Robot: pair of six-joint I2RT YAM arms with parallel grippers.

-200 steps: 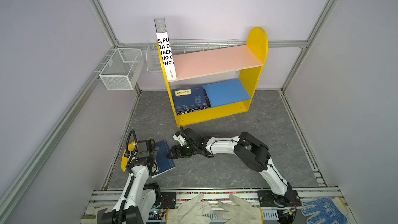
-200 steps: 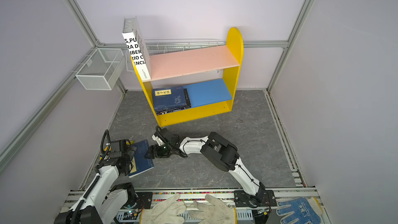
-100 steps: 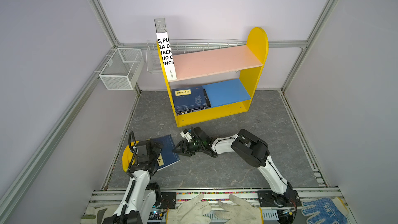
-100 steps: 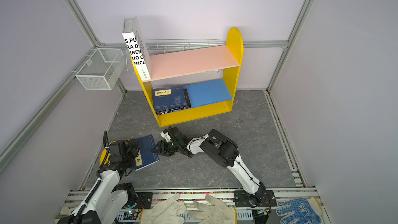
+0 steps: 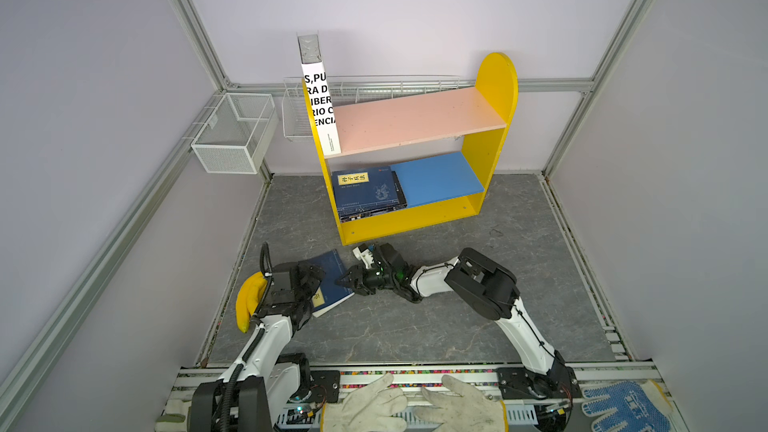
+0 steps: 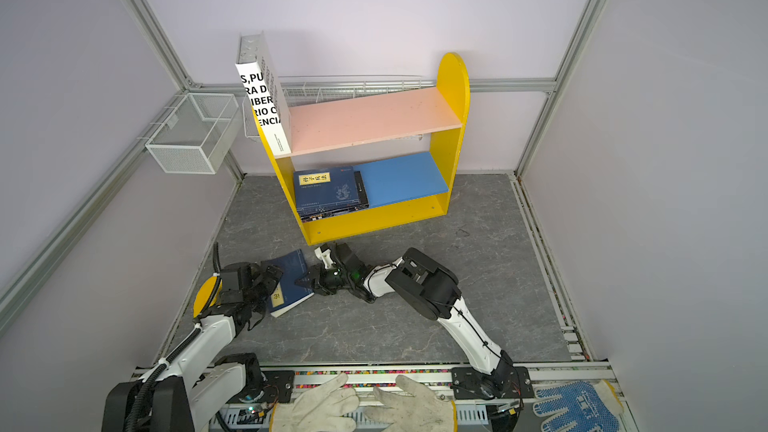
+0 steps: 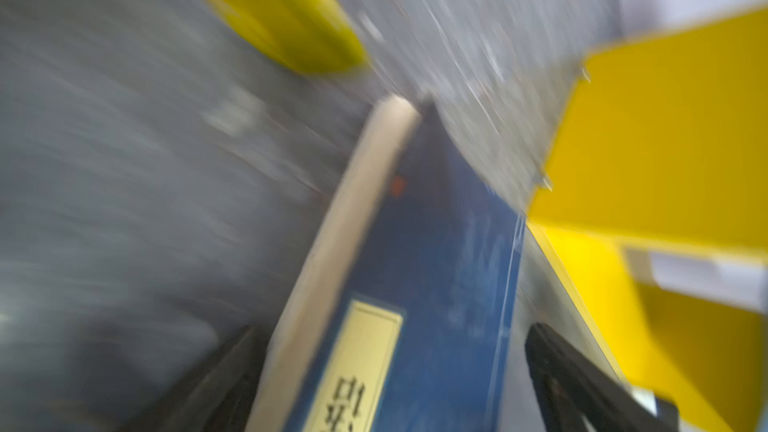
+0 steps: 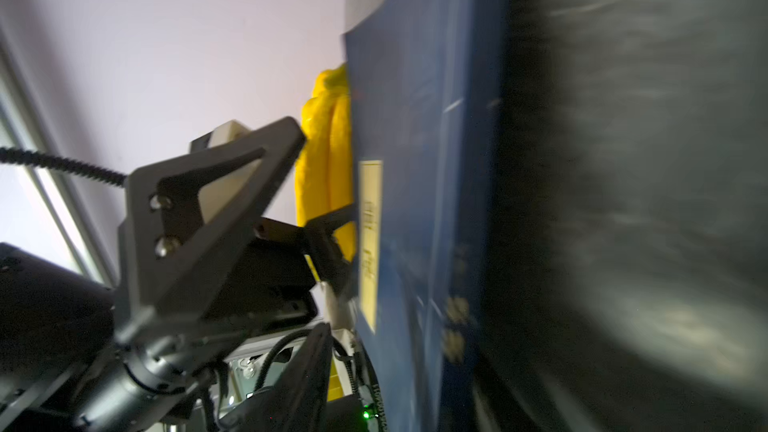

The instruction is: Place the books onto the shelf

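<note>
Obs.: one navy book (image 5: 330, 280) (image 6: 291, 284) lay on the grey floor (image 5: 415, 326) just in front of the yellow shelf (image 5: 496, 76) (image 6: 453, 76), between the two arms. The left gripper (image 5: 313, 292) (image 6: 266, 292) was spread wide over the end of the book that carries the yellow label. Its wrist view, badly blurred, showed the navy book (image 7: 436, 263) running up between the two dark fingers (image 7: 216, 380), one on each side, with a sliver of gap at both edges, so I saw no pinch. The right gripper (image 5: 343, 280) (image 6: 303, 282) lay low to the floor, its pointed tips meeting the book's opposite long edge. The jaws looked partly drawn in, but I could not tell from either top view whether they were clamped on that edge. Its wrist camera gave only a grazing look along the cover (image 8: 415, 160) with heavy blur beside it, which did not settle the question. On the shelf, a white book (image 5: 320, 105) (image 6: 264, 105) with black lettering stood upright at the left end of the pink upper board (image 5: 415, 118), against the side panel. A stack of books (image 5: 365, 193) (image 6: 328, 191), navy cover on top, lay flat on the left half of the blue lower board (image 5: 440, 176).
</note>
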